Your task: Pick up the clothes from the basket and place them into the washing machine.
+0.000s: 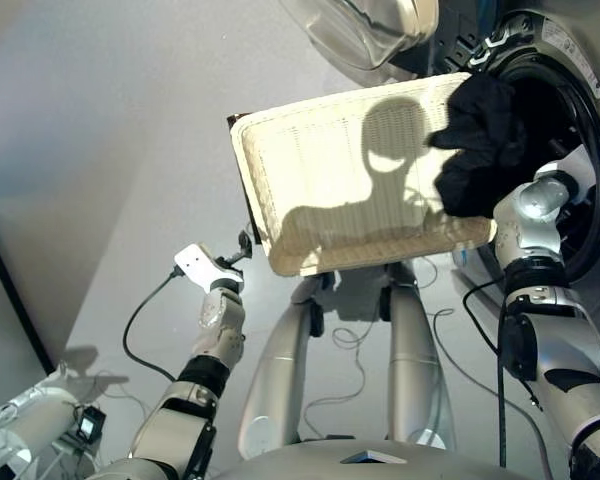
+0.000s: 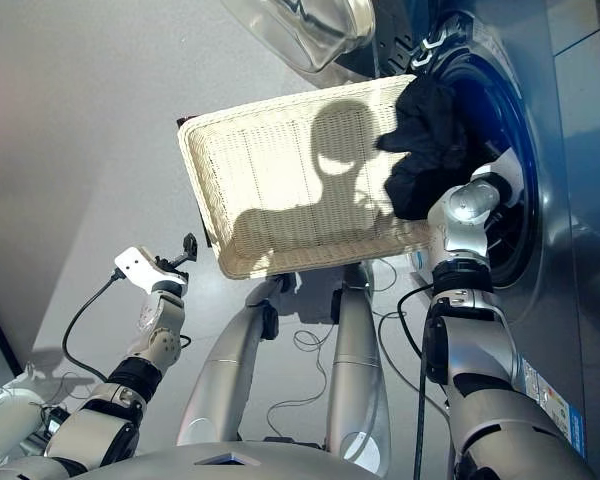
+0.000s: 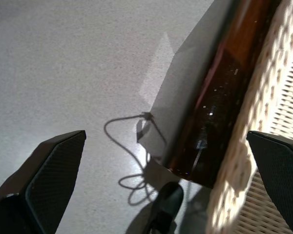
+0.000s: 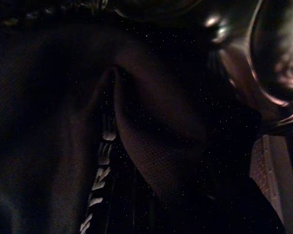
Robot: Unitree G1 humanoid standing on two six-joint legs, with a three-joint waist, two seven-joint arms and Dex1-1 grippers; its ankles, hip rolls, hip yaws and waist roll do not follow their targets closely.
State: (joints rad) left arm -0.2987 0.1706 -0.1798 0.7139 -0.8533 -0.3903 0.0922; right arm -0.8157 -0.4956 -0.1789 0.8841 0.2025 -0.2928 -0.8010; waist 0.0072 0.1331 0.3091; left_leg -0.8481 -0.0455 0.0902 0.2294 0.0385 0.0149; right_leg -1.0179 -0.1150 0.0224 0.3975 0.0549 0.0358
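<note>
Your left tool (image 3: 161,195) gapes wide, empty, at the basket's (image 1: 310,170) 8 o'clock corner; black garment (image 1: 480,140) hides your right tool's grip, porthole (image 1: 570,150) at 3 o'clock.

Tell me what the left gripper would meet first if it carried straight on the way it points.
Probably bare floor: the open left gripper looks down past the basket edge. Depth is unclear.

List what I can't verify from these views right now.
- Right gripper: hidden by the black garment in the eye views; the right wrist view shows mostly dark cloth.
- Washing machine drum contents: blocked by the garment and right arm.
- Basket far corner: covered by the garment.
- Garment lettering: too dim to read.
</note>
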